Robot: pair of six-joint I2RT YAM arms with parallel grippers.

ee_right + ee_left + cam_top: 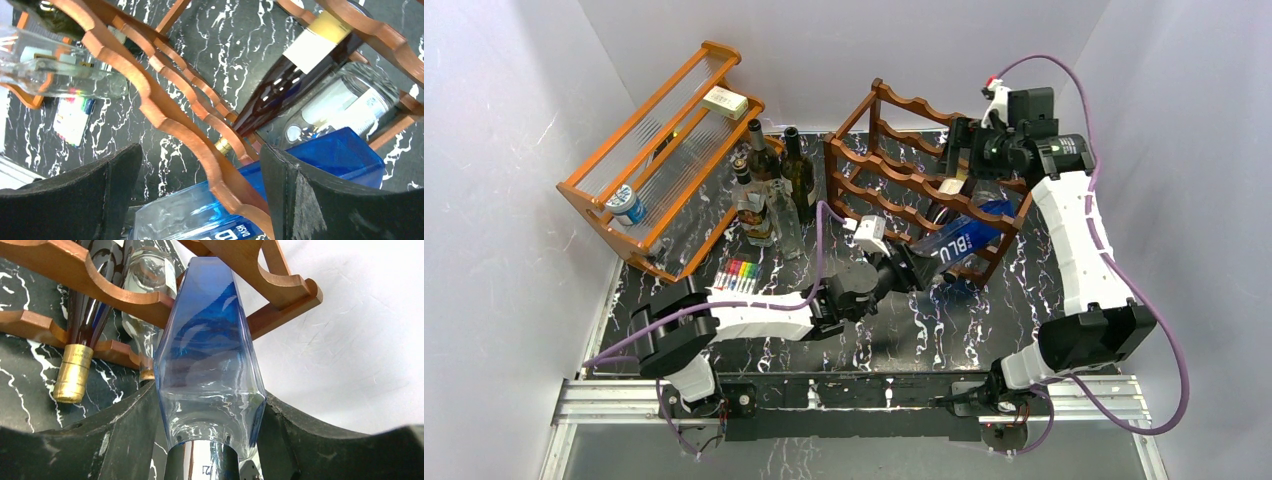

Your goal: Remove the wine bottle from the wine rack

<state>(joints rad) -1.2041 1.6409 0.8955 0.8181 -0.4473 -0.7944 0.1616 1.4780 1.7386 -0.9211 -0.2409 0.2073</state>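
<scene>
The dark reddish-brown wine rack (894, 165) stands at the back middle. A blue wine bottle (964, 238) lies tilted in its lower front tier, neck toward me. My left gripper (914, 268) is shut on the bottle's shoulder; in the left wrist view the bottle (210, 350) sits between both fingers (125, 440) under a scalloped rail (100, 285). My right gripper (959, 150) hovers open over the rack's top right. In the right wrist view (200, 195) a rail (165, 115) runs between its fingers, with the blue bottle (325, 150) below.
A dark bottle (280, 85) and a clear bottle (350, 105) also lie in the rack. An orange shelf (659, 150) stands at the back left, several upright bottles (769, 190) beside it, a marker pack (737, 275) in front. White walls enclose the table.
</scene>
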